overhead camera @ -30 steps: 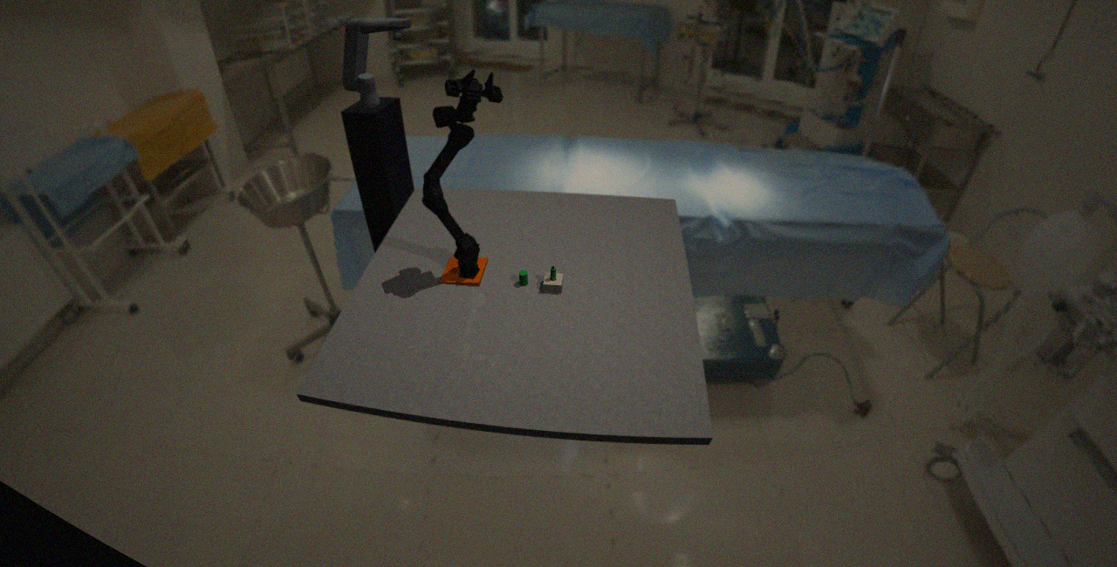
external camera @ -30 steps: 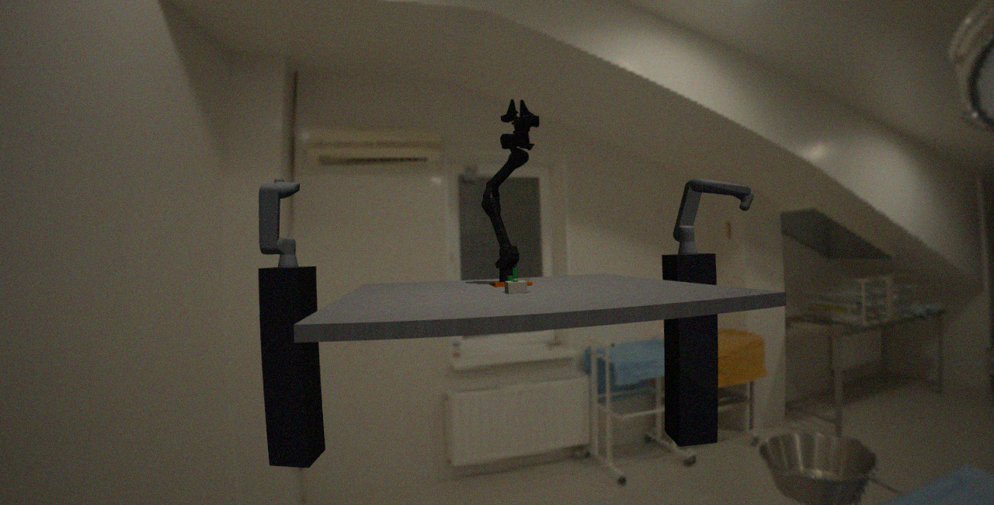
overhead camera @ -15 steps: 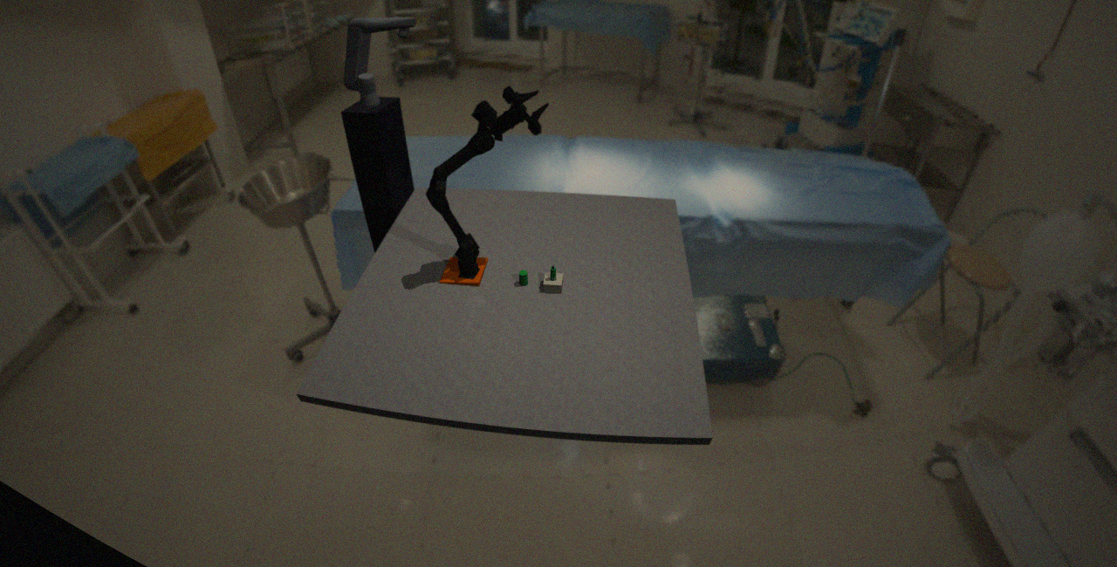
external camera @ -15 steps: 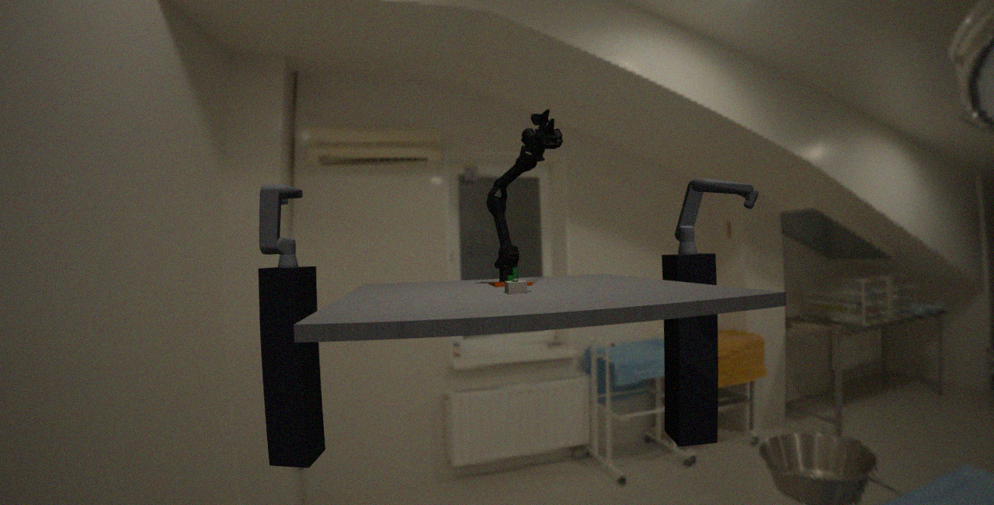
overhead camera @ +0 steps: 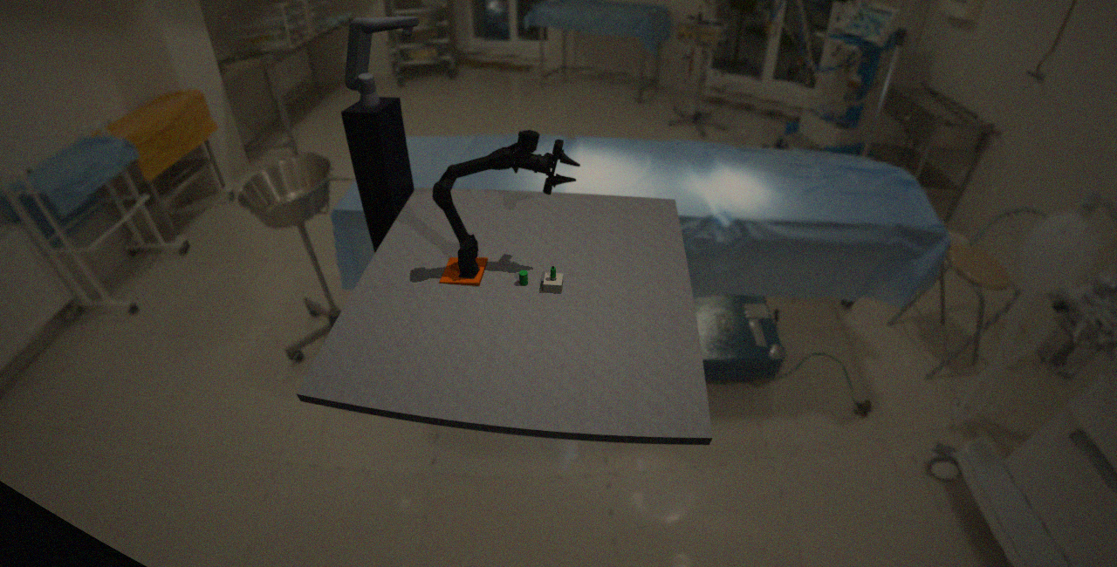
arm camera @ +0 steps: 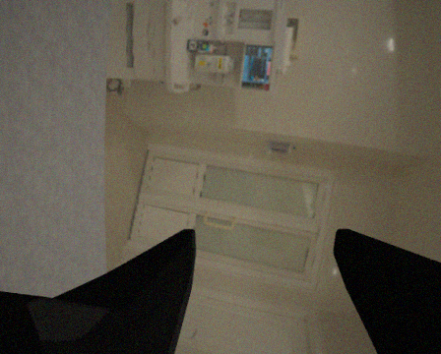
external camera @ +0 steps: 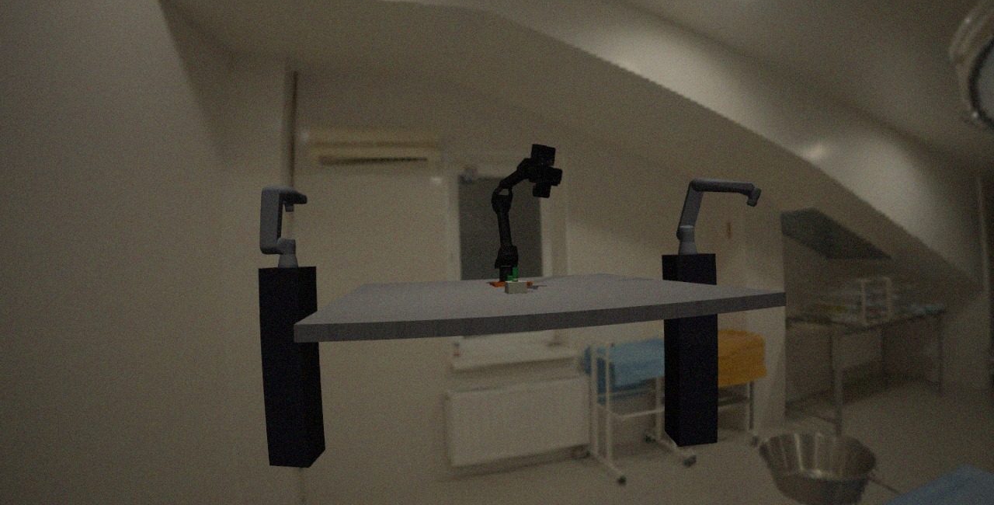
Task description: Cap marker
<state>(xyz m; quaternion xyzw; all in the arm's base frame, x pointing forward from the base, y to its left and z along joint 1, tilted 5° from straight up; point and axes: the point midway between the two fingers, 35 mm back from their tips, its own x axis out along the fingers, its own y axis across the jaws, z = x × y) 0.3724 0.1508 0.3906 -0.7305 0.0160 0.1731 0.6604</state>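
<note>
The green cap [overhead camera: 523, 277] stands on the table [overhead camera: 499, 360] [external camera: 430, 307], between the arm's base and the holder block. The green marker [overhead camera: 552, 272] [external camera: 516, 272] stands upright in the pale holder block [overhead camera: 551, 287] [external camera: 516, 287], with no cap on it. My gripper [overhead camera: 577, 172] [arm camera: 266, 242] is open and empty, high above the table and well above the cap and marker. Its two dark fingers stand apart in the wrist view, with nothing between them. Neither cap nor marker shows in the wrist view.
The arm's base stands on an orange plate [overhead camera: 450, 276]. A black pedestal [overhead camera: 379, 165] [external camera: 689, 377] with a grey arm stands beyond the table's edge, and another pedestal [external camera: 288, 363] stands at the left in the exterior view. A blue-draped bed [overhead camera: 812, 212] lies behind the table.
</note>
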